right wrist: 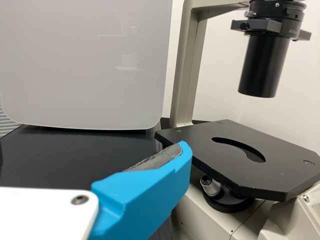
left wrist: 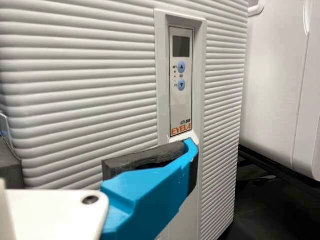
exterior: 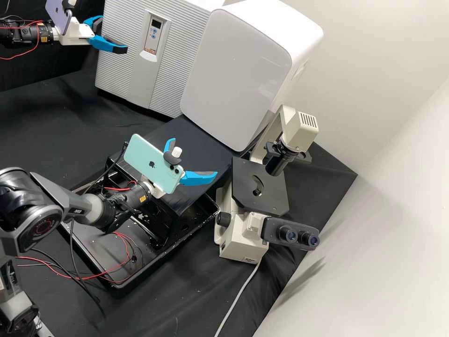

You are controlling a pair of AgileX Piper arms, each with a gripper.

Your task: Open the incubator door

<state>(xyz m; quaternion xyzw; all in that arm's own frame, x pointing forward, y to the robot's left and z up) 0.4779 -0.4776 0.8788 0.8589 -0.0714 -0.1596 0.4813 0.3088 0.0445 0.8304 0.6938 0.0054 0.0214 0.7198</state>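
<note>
The incubator (exterior: pixel 117 70), light grey with a ribbed front, stands at the back left in the high view, its door closed. My left gripper (exterior: pixel 113 35) is open before the door's left part. In the left wrist view the door (left wrist: pixel 90 90) has a control panel (left wrist: pixel 181 107); the left gripper (left wrist: pixel 100 145) has a fingertip overlapping the white lip under this panel, hiding part of the lip. Contact cannot be told. My right gripper (exterior: pixel 194 157) stands open and empty near the microscope, far from the incubator; in the right wrist view the right gripper (right wrist: pixel 95 160) shows one blue finger.
A glossy white cabinet (exterior: pixel 238 70) stands right beside the incubator. The microscope (exterior: pixel 243 234) is at the middle right, its black stage (right wrist: pixel 240 155) close to the right gripper. A black tray (exterior: pixel 154 267) lies under the right arm, with loose red and black cables around.
</note>
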